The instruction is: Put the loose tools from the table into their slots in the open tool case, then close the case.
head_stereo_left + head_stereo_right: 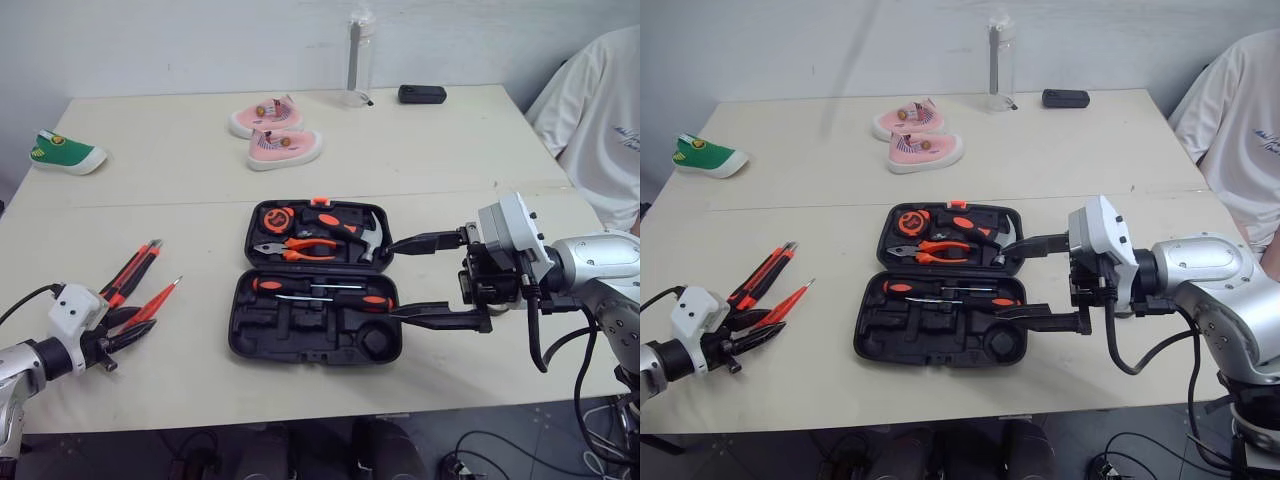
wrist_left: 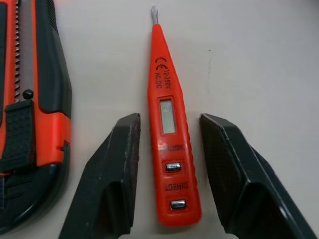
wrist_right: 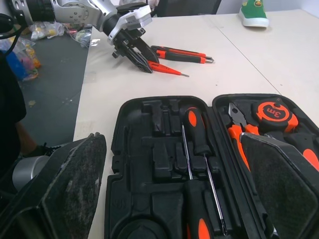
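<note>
Pale counter (image 1: 450, 160) is being seen before a white wall (image 1: 200, 40), and the open black tool case (image 1: 240, 335) is lying at its middle. A hammer (image 1: 365, 235), pliers (image 1: 295, 250), a tape measure (image 1: 272, 218) and two screwdrivers (image 1: 320, 290) are already seated in it, and several slots in the near half are empty. Two loose tools are lying well apart from the case, on the robot's left: an orange voltage tester pen (image 2: 169, 149) and, just beside it, a red-and-black utility knife (image 2: 30, 124).

The left end effector (image 2: 169, 118) is being held spread, with one of its fingers (image 2: 114, 169) on each side of the tester pen. The long axis of the pen is running along the fingers, not across them. Its butt end is lying deep between them and its metal tip is pointing out beyond the fingertips. Small gaps are being seen on both sides, so the pen is judged as framed but not yet pinched. The knife is lying outside the fingers, nearly parallel to the pen.

The right end effector (image 1: 388, 279) is also being held spread and empty, at the right edge of the case, well apart from both loose tools. The left arm is therefore judged the nearer one. The coming move is expected to be a plain closing on the pen, with care that the knife is not caught.
</note>
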